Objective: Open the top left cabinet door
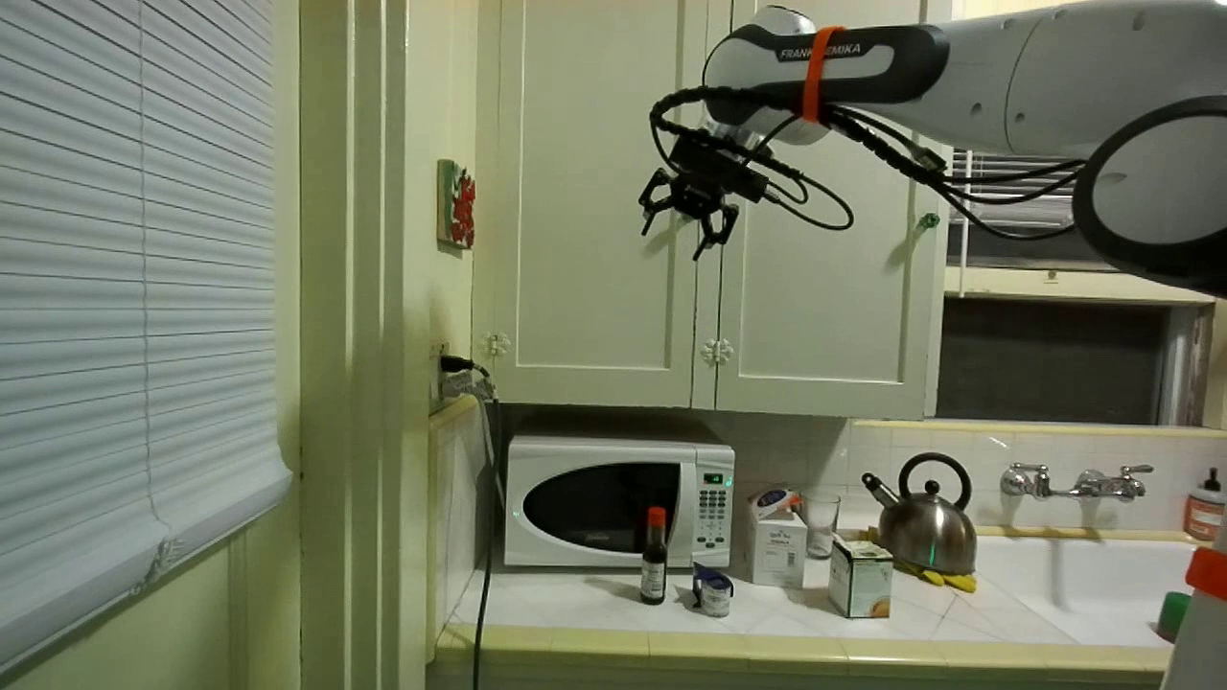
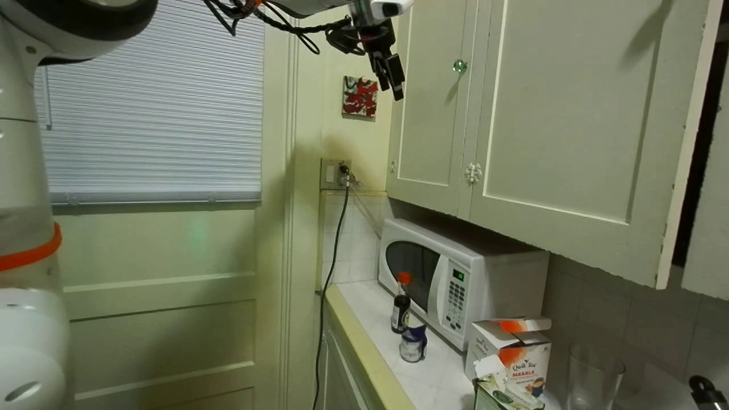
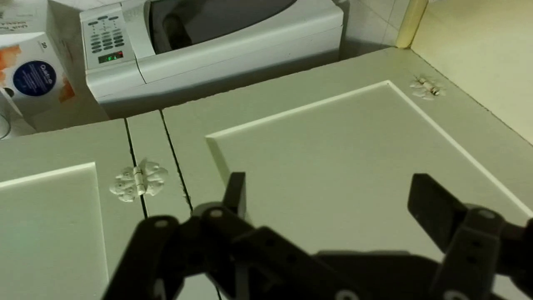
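Note:
The top left cabinet door [image 1: 594, 201] is tall, cream-white and closed, with a recessed flat panel. It also shows in an exterior view [image 2: 427, 142] and in the wrist view [image 3: 345, 133], where its lower part fills the middle and right. Its small green glass knob [image 2: 460, 66] is near the door's right edge; it is hidden behind the gripper in an exterior view and out of the wrist view. My gripper [image 1: 671, 244] is open and empty, in front of the door's right edge, apart from door and knob, fingers pointing down. It also shows in the other views [image 2: 393, 94] [image 3: 327, 185].
The matching right door [image 1: 815, 287] adjoins, with a butterfly hinge [image 1: 716, 352] between them. A microwave [image 1: 613, 503] stands below on the counter. A sauce bottle [image 1: 654, 561], tea boxes [image 1: 777, 548], a glass [image 1: 821, 525] and a kettle [image 1: 927, 527] stand there too. A wall [image 1: 446, 105] borders the left door.

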Tool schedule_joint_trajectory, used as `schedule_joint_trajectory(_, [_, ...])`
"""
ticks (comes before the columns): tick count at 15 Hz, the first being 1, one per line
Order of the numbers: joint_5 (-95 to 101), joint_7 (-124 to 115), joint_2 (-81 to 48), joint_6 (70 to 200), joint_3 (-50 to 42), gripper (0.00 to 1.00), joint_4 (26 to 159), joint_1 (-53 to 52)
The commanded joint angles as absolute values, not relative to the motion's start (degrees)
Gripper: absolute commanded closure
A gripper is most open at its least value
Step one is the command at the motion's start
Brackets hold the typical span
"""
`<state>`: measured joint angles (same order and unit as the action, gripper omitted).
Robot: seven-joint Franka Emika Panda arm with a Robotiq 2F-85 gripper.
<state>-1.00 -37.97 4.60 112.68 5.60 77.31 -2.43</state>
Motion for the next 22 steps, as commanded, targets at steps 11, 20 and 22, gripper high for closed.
schedule_joint_trajectory(11, [-4.06,-40.52,-6.67,112.54,2.57,0.00,59.08,0.19])
schedule_joint_trajectory(20, [-11.39,-40.25,-18.73,113.84,2.42,0.00,41.87,3.73])
schedule_joint_trajectory(22, [-11.16,-40.86,-20.36,114.19,2.41,0.19,39.80,3.94])
